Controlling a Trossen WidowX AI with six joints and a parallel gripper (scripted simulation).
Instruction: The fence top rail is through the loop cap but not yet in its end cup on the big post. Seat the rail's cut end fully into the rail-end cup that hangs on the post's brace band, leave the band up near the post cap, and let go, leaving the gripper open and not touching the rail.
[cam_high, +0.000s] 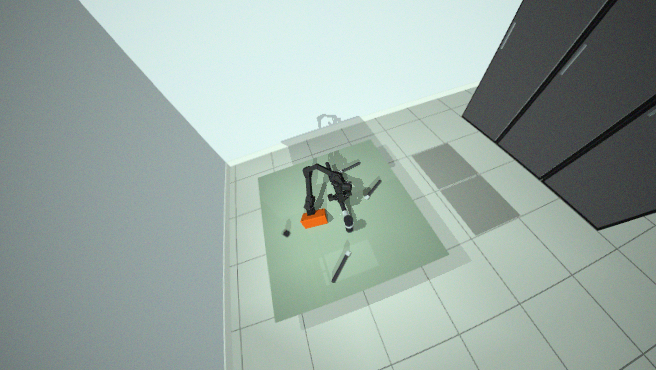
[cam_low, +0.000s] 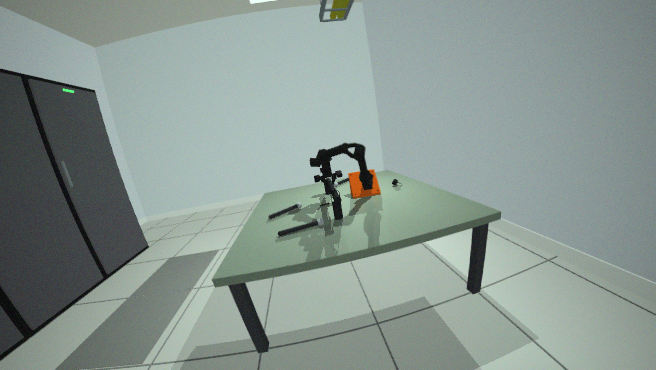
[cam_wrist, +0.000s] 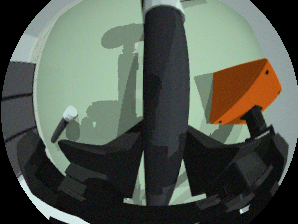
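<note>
My gripper (cam_high: 341, 194) (cam_low: 328, 178) (cam_wrist: 161, 123) is shut on the rail, a thick dark tube (cam_wrist: 166, 75) that also shows in the top view (cam_high: 342, 204). In the wrist view the rail runs between both fingers to the top edge, where a light grey collar (cam_wrist: 164, 4), apparently the rail-end cup, meets its far end. The dark big post (cam_high: 348, 223) (cam_low: 338, 208) stands beyond the gripper, with the light collar at its near side in the top view. How deep the rail sits in the cup, the brace band's height and the loop cap cannot be made out.
The arm's orange base block (cam_high: 314, 219) (cam_low: 358, 188) (cam_wrist: 242, 92) stands beside the post on the green table (cam_high: 400, 235) (cam_low: 425, 210). Dark rods with light ends (cam_high: 341, 267) (cam_high: 374, 188) (cam_low: 298, 229) (cam_low: 284, 212) (cam_wrist: 62, 128) are around. A small dark part (cam_high: 286, 233) (cam_low: 395, 182) is past the base.
</note>
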